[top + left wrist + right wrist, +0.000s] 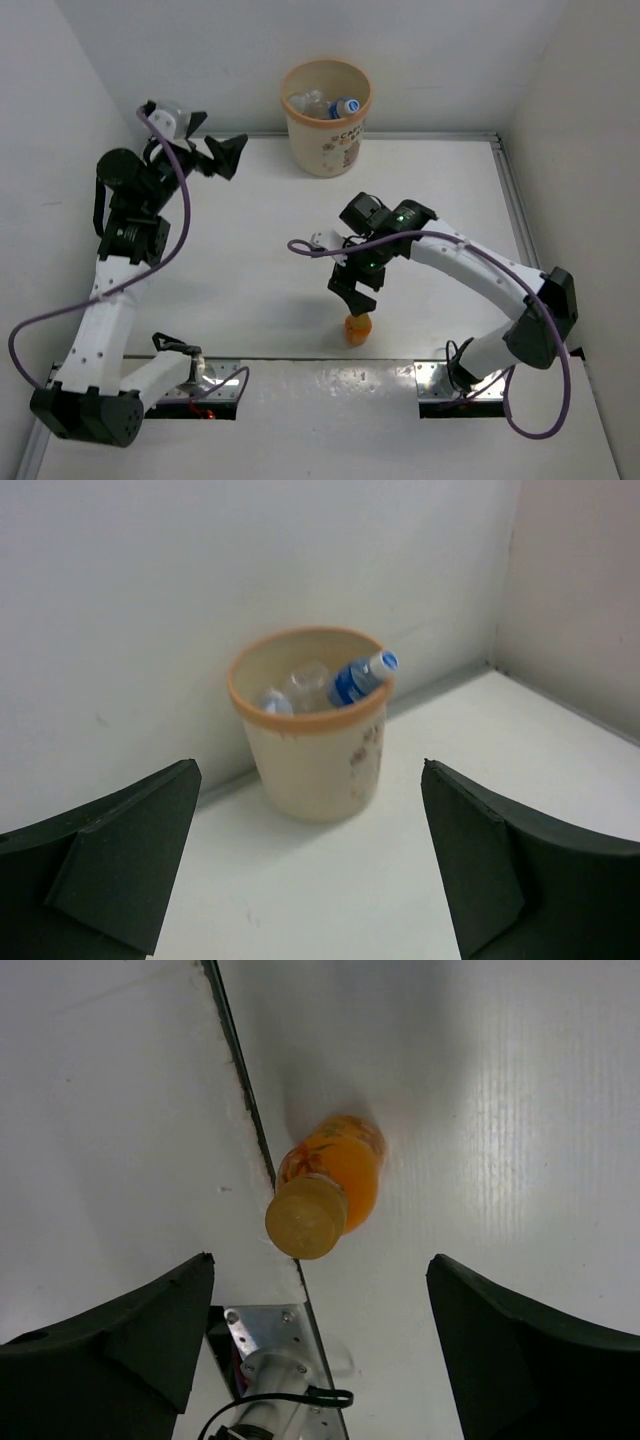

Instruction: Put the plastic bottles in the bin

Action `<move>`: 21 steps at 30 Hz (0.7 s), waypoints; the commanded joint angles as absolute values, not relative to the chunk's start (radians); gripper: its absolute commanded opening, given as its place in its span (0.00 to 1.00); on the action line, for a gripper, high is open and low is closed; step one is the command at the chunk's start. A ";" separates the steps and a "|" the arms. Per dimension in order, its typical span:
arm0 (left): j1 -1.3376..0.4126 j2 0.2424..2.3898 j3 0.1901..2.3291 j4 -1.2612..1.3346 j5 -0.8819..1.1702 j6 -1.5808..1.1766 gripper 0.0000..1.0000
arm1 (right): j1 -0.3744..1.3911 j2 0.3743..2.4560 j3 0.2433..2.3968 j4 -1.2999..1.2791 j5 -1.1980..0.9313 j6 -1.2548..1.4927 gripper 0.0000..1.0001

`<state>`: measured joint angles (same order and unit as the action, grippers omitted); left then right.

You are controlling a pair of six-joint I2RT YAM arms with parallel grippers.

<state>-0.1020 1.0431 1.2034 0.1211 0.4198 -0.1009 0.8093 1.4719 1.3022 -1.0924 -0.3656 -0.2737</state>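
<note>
White is seen everywhere: a matte white counter (250, 260) is closed in by plain white walls on the left, at the back and on the right, with a dark groove running along the foot of the back and right walls. A thin dark seam (240, 1090) is seen across the counter near its front edge. Two arms are mounted there on metal plates, each trailed by a purple cable.

On the left, the left claw (222, 157) is held high near the back-left corner, its jaws spread wide with nothing between them, and is aimed toward the bin (315, 770). One bin is counted, set against the back wall near the middle. Inside it, one blue-labelled bottle (358, 678) is leaned with its white cap over the rim, and at least two clearer bottles are made out beside it; the exact count cannot be told.

Further right, one orange bottle (335, 1185) is stood upright on the counter, just behind the seam, well apart from the bin. Directly above it the right claw (357, 295) is poised, jaws wide on either side and not touching it.
</note>
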 commanded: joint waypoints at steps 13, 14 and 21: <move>-0.094 0.890 1.068 -0.017 0.423 -0.103 0.99 | 0.940 1.603 1.264 -1.109 -0.310 -0.308 0.75; -0.094 0.890 1.068 -0.017 0.423 -0.103 0.99 | 0.946 1.603 1.258 -1.101 -0.299 -0.307 0.75; -0.094 0.899 1.068 -0.008 0.423 -0.103 0.99 | 0.959 1.592 1.197 -1.054 -0.227 -0.318 0.75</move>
